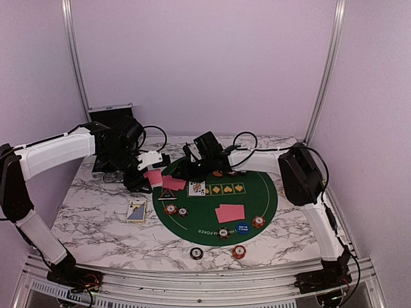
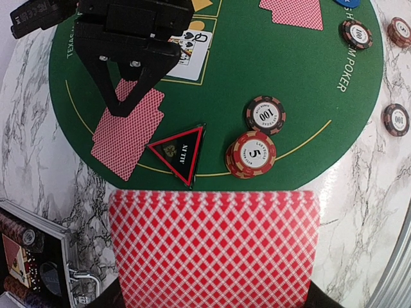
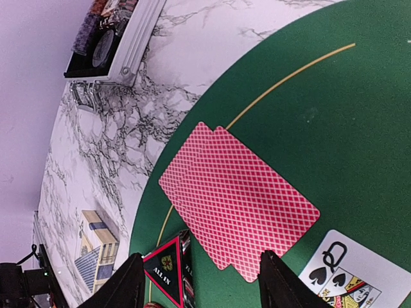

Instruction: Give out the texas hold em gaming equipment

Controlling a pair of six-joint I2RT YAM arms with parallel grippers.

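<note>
My left gripper is shut on a stack of red-backed playing cards, held just off the near-left rim of the green poker mat. In the top view this stack sits left of the mat. My right gripper is open and hovers over two overlapping face-down cards with nothing between its fingers. Beside them lie a black triangular ALL IN marker and a face-up queen of spades. Poker chips lie near the marker. Another face-down pair and a blue button lie at the mat's front.
The silver-edged case stands open at the back left with chips inside. A card box lies on the marble left of the mat. Two chips lie off the mat near the front edge. The two grippers are close together.
</note>
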